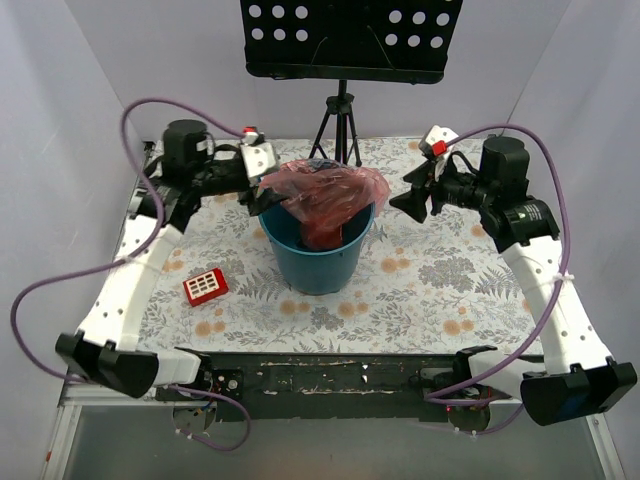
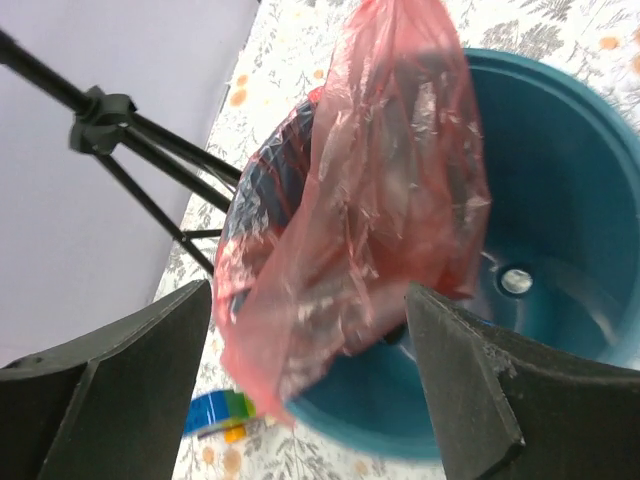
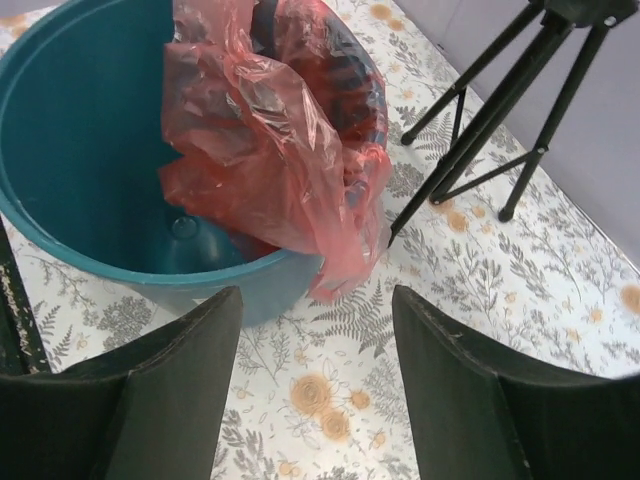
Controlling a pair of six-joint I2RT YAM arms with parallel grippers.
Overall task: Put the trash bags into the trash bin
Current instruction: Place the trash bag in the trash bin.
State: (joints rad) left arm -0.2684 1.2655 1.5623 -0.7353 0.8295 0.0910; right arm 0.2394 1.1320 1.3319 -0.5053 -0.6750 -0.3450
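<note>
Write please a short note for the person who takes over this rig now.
Left claw: open, empty, at the trash bin left rim.
Right claw: open, empty, apart from the bin, on its right.
Trash bag: draped over the far rim, part inside, part hanging outside.
Done: bag is at the bin.
To do: likely tuck the hanging part in.

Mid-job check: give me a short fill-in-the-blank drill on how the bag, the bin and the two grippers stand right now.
1. The trash bag is draped over the rim of the trash bin, partly inside and partly ___.
2. The left gripper and the right gripper touch nothing; both are ___.
3. The red block lies on the robot's ___ side of the bin.

Missing words: outside; open; left.
</note>
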